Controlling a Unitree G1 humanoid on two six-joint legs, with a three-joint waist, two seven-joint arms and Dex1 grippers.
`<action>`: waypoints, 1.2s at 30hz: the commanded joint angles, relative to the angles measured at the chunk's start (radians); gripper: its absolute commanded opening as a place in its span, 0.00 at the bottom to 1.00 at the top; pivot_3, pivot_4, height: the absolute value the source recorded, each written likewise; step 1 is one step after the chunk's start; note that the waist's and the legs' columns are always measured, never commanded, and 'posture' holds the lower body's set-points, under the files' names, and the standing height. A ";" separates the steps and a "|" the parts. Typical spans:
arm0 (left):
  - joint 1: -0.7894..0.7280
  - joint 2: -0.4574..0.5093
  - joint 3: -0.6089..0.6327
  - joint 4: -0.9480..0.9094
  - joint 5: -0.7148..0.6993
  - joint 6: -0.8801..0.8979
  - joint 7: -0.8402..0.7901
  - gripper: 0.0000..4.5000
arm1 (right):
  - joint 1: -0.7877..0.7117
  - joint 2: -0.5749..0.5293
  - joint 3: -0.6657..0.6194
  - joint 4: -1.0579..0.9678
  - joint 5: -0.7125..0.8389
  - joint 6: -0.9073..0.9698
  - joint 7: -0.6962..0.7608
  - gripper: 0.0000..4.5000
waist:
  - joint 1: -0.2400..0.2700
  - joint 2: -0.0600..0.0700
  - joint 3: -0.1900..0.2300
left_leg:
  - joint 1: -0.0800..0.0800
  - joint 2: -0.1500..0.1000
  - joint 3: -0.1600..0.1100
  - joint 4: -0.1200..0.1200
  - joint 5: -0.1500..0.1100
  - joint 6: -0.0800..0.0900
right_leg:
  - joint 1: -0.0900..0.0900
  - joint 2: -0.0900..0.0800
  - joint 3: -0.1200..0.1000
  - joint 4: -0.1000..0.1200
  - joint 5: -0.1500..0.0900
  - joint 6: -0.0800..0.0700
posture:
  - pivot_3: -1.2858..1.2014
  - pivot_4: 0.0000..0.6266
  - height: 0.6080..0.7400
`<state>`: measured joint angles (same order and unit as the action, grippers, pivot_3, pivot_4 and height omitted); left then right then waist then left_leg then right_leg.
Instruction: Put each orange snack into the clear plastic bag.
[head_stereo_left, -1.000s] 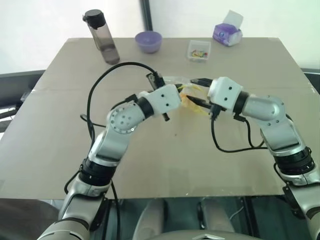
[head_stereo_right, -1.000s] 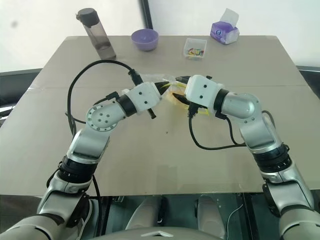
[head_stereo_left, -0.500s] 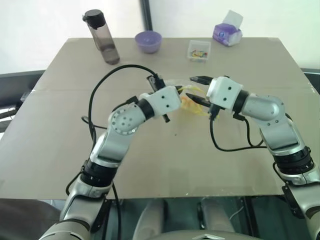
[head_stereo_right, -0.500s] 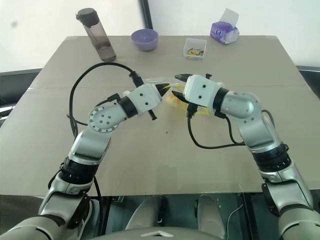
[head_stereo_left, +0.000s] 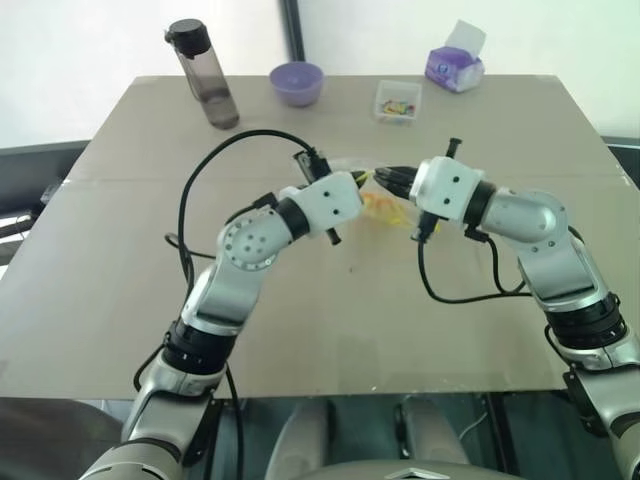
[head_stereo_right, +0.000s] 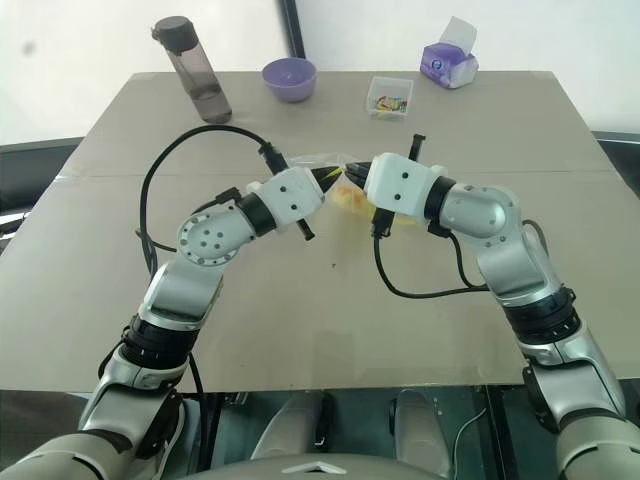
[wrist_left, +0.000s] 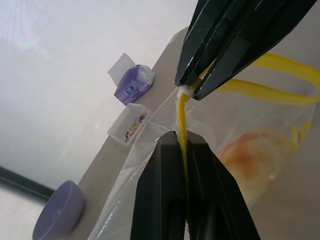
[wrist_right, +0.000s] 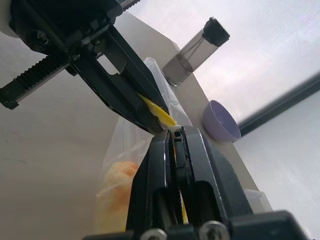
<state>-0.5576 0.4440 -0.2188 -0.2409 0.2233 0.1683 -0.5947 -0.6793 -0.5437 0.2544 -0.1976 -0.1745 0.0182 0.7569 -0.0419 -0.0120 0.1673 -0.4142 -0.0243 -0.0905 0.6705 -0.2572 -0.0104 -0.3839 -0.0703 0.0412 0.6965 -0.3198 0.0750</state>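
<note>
I am holding the clear plastic bag up off the surface, above its middle, with both pincers clamped on the yellow seal strip: my left pincer and my right pincer are meeting almost tip to tip there. The orange snack is already sitting inside the bag, showing as a rounded yellow-orange blur through the film. I judge the sealing step is in hand; next I am likely needing to slide the pinch along the strip.
</note>
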 joint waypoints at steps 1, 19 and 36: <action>0.005 0.004 0.009 -0.032 -0.003 -0.016 0.006 0.00 | -0.005 0.000 -0.016 -0.027 0.000 0.000 -0.006 0.01 | 0.000 0.000 0.000 | 0.000 0.000 0.000 0.000 0.000 0.000 | 0.000 0.000 0.000 0.000 0.000 0.000 | 0.52 0.24 1.00; 0.017 0.089 0.152 0.065 0.030 -0.021 0.135 0.00 | 0.052 -0.040 -0.047 -0.025 -0.012 0.067 -0.005 0.01 | 0.001 0.000 0.000 | 0.000 0.000 0.000 0.000 0.000 0.000 | 0.000 0.000 0.000 0.000 0.000 0.000 | 0.52 0.24 1.00; 0.031 0.098 0.140 0.098 0.031 -0.070 0.147 0.00 | 0.097 -0.144 -0.120 0.003 -0.011 0.066 -0.022 0.01 | 0.001 0.000 0.000 | 0.000 0.000 0.000 0.000 0.000 0.000 | 0.000 0.000 0.000 0.000 0.000 0.000 | 0.52 0.24 1.00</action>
<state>-0.5229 0.5338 -0.1109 -0.1365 0.2518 0.1039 -0.4745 -0.5849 -0.6648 0.1897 -0.1785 -0.1862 0.0811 0.7449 -0.0407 -0.0120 0.1673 -0.4143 -0.0243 -0.0905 0.6705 -0.2573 -0.0103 -0.3839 -0.0704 0.0412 0.6965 -0.3198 0.0751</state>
